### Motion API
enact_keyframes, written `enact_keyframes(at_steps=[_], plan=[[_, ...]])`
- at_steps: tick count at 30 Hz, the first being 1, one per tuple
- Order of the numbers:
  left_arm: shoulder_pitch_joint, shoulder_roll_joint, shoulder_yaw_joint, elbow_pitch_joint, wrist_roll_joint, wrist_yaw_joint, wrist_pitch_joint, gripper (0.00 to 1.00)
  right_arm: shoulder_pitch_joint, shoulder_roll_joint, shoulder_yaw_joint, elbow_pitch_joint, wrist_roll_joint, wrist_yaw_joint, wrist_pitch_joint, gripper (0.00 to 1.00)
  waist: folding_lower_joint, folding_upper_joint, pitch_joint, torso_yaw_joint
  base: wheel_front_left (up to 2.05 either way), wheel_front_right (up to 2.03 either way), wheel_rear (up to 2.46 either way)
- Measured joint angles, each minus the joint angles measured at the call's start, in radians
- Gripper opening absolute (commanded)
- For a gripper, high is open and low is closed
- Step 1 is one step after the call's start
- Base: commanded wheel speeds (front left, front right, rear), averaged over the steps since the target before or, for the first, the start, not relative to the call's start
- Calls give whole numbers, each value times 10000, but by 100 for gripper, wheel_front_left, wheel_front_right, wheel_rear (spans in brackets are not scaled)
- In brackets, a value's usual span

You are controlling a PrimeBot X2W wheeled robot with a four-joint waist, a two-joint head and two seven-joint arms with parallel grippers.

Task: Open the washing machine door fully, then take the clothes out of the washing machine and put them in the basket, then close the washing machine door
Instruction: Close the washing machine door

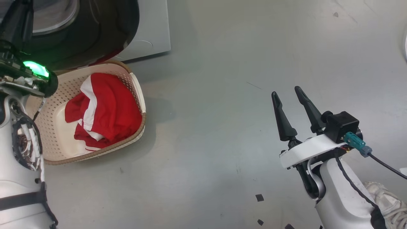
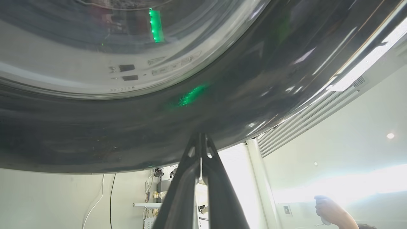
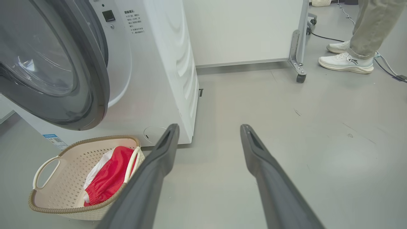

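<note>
Two white shoes [image 3: 346, 61], well beyond basket [image 3: 68, 182]

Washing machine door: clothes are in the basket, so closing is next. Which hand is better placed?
Left, likely. The shut left hand has its tips at the rim of the washing machine door; the right hand hangs open over the floor, apart from it.

Tiny txt [image 3: 134, 21] + blue sticker [image 3: 54, 139] on washing machine [image 3: 171, 73], unreadable.

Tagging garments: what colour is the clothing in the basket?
The clothes are red with white trim; head view.
</note>
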Motion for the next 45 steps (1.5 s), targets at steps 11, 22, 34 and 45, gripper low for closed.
enact_keyframes(at_steps=[11, 22, 34, 45], plan=[[1229, -142, 343, -180, 136, 0, -8, 0, 342, -6, -23, 276, -123, 13, 2, 100, 0, 0, -843, 536, 0, 0, 0], [2656, -276, 746, -548, 708, 0, -449, 100, 784, -8, -21, 458, -123, 25, 2, 100, 0, 0, -1760, 1066, 0, 0, 0], [3931, -357, 773, -1210, 1697, 0, -1185, 100, 1174, -8, 27, 566, -115, 27, 2, 100, 0, 0, -2534, 1636, 0, 0, 0], [5311, -324, 395, -2150, 3776, -2, -2366, 100, 1220, -8, 102, 593, -105, 29, 2, 100, -1, 0, -2946, 1804, 0, 0, 0]])
